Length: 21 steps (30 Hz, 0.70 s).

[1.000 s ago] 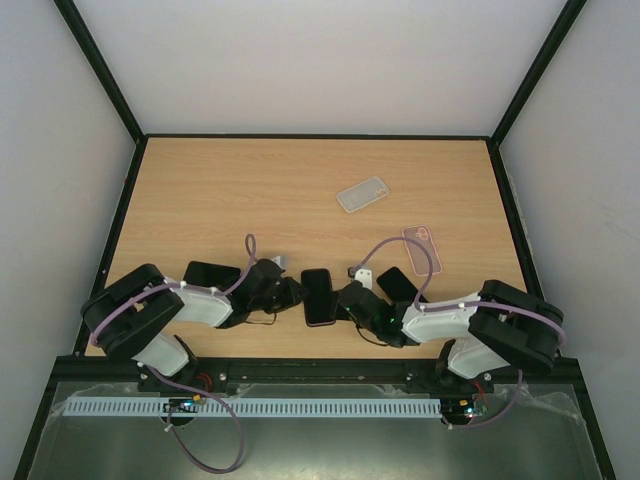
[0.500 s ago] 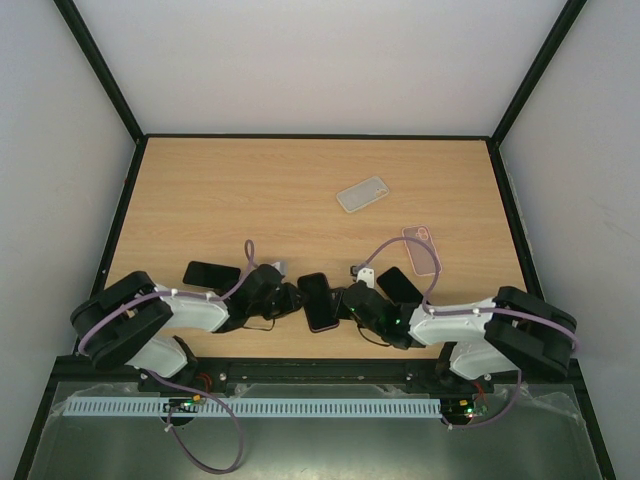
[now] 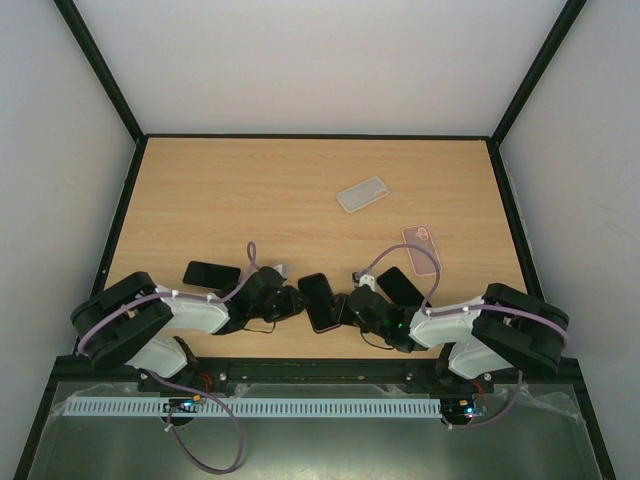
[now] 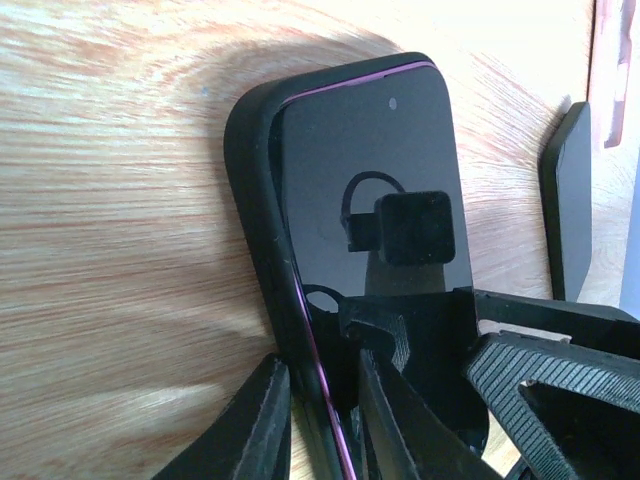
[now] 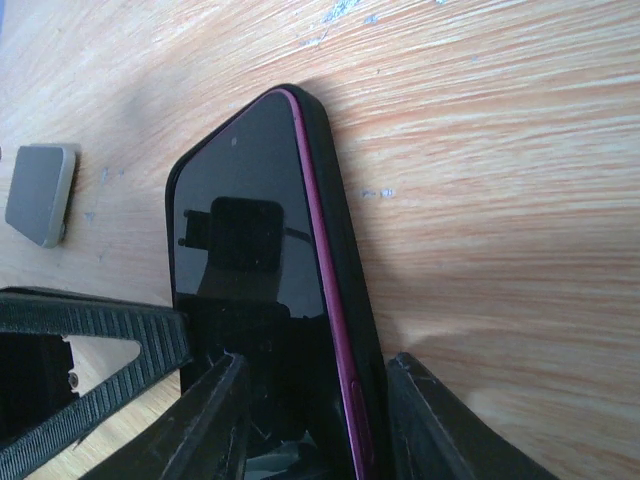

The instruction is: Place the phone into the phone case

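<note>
Now the left pincer (image 4: pixel 322 395) is squeezing the phone (image 4: pixel 370 200) into the case (image 4: pixel 250 150).

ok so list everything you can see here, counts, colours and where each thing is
table: 1, light wood, under everything
phone: 1, black with magenta edge, near centre, gripped by left end effector
black case: 1, black, around that phone
clear case: 1, transparent, far right of centre
pink-rimmed case: 1, clear and pink, right side
black slabs: 2, black, one left, one right of the phone, phone or case unclear
grey block: 1, grey, by left end effector
left end effector: 1, black, shut on phone
right end effector: 1, black, part open at phone
</note>
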### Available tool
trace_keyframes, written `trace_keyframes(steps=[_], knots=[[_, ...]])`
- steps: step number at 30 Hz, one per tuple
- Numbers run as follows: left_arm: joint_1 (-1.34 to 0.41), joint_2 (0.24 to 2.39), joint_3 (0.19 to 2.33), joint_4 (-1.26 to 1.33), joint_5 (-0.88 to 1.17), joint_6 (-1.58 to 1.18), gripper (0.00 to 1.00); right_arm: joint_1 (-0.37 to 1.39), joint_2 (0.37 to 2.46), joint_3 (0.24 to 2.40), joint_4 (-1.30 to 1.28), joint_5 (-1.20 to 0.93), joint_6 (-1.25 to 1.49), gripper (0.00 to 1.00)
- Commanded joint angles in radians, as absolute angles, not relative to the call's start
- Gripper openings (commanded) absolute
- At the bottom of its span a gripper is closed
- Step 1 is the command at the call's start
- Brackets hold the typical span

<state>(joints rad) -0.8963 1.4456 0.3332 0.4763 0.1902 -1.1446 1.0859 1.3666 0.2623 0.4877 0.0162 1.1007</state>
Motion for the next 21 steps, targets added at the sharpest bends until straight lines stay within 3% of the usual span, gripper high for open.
trace_keyframes(steps=[1,7,21], knots=[[-0.908,1.471,0.31,0.469,0.204,-1.143,0.19,1.058,1.406,0.238,0.612,-0.069,1.151,0.39],[-0.911,1.465,0.283,0.486,0.199,-1.15,0.18,0.982,1.429,0.212,0.782,-0.248,1.209,0.39],[-0.924,1.41,0.283,0.416,0.162,-1.145,0.23,0.98,1.345,0.235,0.815,-0.328,1.22,0.4]])
